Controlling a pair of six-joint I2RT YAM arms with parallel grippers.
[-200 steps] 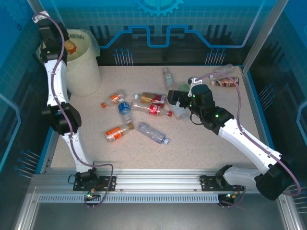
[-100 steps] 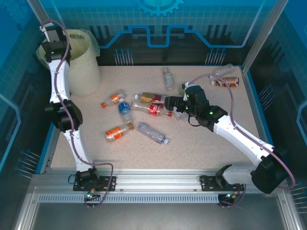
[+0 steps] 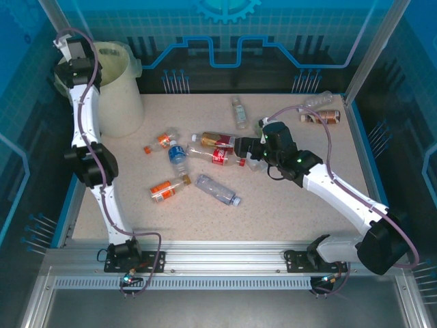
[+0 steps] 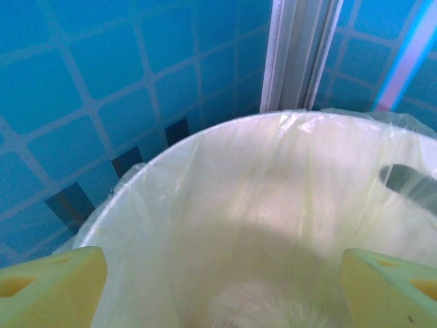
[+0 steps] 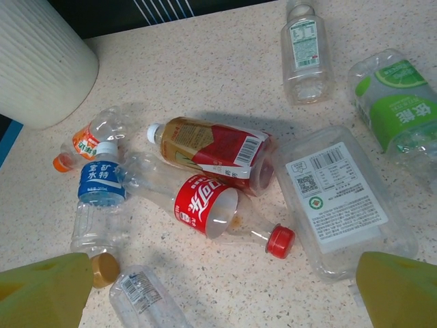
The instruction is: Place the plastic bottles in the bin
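Observation:
The bin [image 3: 121, 85] stands at the table's far left corner, and its bag-lined inside [image 4: 273, 205] lies under my left gripper [image 4: 222, 290]. That gripper [image 3: 72, 67] hangs open over the rim with nothing between its fingers. My right gripper [image 5: 222, 294] is open well above a cluster of plastic bottles. Closest to it is a red-labelled bottle with a red cap [image 5: 205, 205]. Around that lie a red-and-gold one [image 5: 212, 147], a blue-labelled one [image 5: 100, 184], a flat clear one [image 5: 334, 198] and a green-labelled one [image 5: 403, 109]. The right gripper [image 3: 247, 149] touches none of them.
An orange-labelled bottle [image 3: 164, 189] and a clear one [image 3: 217, 189] lie nearer the front. A small orange one [image 3: 164, 140] sits by the bin, a small clear one [image 3: 238, 109] at the back. Two more [image 3: 321, 117] rest at the far right corner. Bare tabletop [image 3: 273, 212] stretches along the front.
A second ago my left gripper held an orange-capped bottle over the bin; now it is open and the bottle is gone. My right gripper came down and left over the cluster.

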